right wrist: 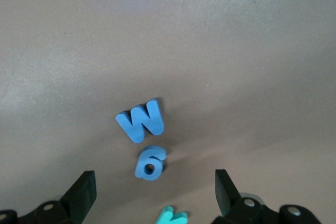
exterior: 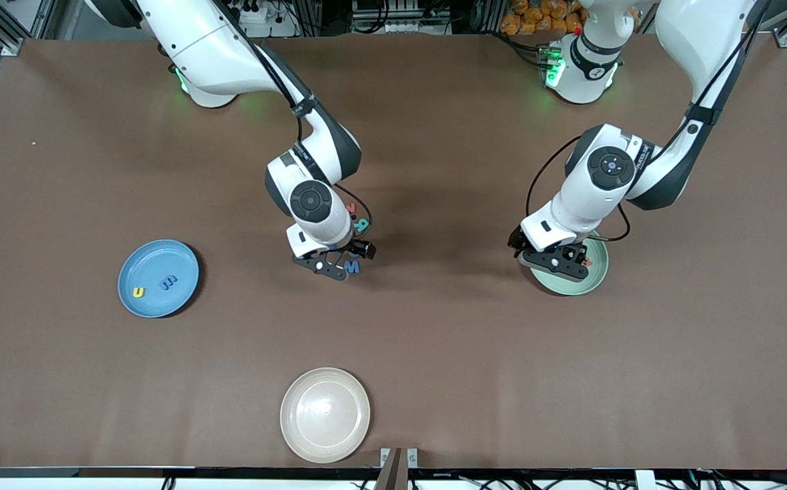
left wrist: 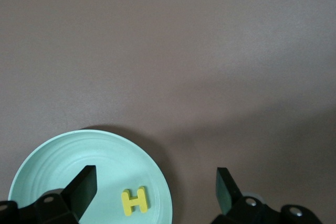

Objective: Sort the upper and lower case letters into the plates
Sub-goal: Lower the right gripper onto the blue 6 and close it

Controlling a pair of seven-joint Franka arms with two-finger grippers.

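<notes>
The right gripper (exterior: 337,261) hangs with fingers spread wide and nothing in them over the little cluster of foam letters mid-table, and in its wrist view the blue foam W-shaped letter (right wrist: 140,121) and the small blue rounded foam letter (right wrist: 150,163) lie in a line ahead of the gap between the fingers, roughly centred, so it looks like the arm to grab next. Off toward the right arm's end from that cluster, the plain blue round plate (exterior: 158,278) holds a yellow letter (exterior: 138,292) and a dark blue one (exterior: 168,281). The left gripper (exterior: 560,261), also wide open and empty, waits over the pale mint green round plate (exterior: 587,280), where a yellow foam H (left wrist: 135,200) lies.
</notes>
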